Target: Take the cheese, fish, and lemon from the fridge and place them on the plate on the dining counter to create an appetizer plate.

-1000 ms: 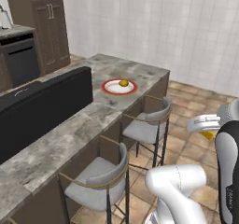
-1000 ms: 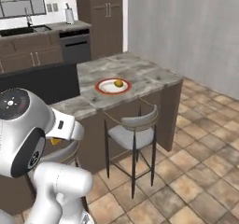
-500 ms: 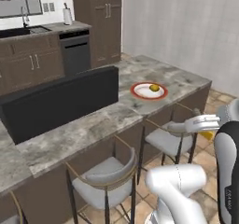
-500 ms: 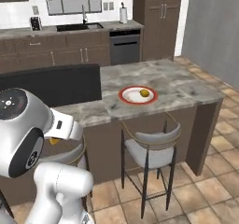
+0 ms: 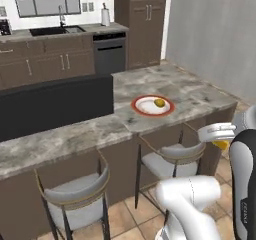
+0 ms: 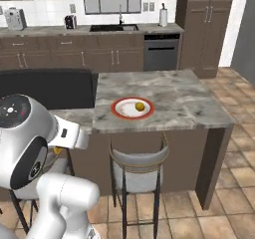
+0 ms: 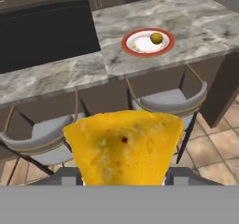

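Dining counter (image 5: 195, 96) marbled stone, polished; cheese (image 7: 123, 146) mottled, matt; plate (image 7: 135, 47) glossy.

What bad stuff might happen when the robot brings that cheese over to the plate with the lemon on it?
1. The cheese looks held by its lower end only, with most of the wedge sticking out past the jaws, so it might slip out on the way.
2. The lemon is round and sits loose on the plate; a bump from the cheese may roll it off.
3. Chairs stand below the counter; a low swing might hit one.
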Motion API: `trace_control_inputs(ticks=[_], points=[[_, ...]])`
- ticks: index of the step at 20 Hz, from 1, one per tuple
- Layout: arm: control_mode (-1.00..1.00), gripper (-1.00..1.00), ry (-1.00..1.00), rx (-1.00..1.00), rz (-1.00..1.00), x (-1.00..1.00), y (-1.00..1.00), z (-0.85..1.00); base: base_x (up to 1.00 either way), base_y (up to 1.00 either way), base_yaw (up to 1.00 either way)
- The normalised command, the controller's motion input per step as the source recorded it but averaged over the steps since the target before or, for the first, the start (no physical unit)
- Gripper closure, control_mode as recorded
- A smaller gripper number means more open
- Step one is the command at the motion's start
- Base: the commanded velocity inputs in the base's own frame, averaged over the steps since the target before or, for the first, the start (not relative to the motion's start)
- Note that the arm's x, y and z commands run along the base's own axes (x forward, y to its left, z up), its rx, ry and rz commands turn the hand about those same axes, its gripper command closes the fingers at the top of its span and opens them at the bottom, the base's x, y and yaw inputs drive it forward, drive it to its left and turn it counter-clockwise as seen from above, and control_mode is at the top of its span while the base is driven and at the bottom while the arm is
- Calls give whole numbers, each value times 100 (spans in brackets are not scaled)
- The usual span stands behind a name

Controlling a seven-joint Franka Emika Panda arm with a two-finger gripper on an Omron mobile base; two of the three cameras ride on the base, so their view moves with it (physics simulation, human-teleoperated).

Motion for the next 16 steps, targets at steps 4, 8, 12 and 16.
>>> trace_control_inputs(ticks=[4, 8, 12, 16], points=[[100, 100, 0, 0, 0, 0, 0, 0, -1, -98, 41], [100, 100, 0, 0, 0, 0, 0, 0, 38, -62, 40], [100, 100, 0, 0, 0, 0, 0, 0, 65, -40, 41], [100, 100, 0, 0, 0, 0, 0, 0, 92, -7, 42]])
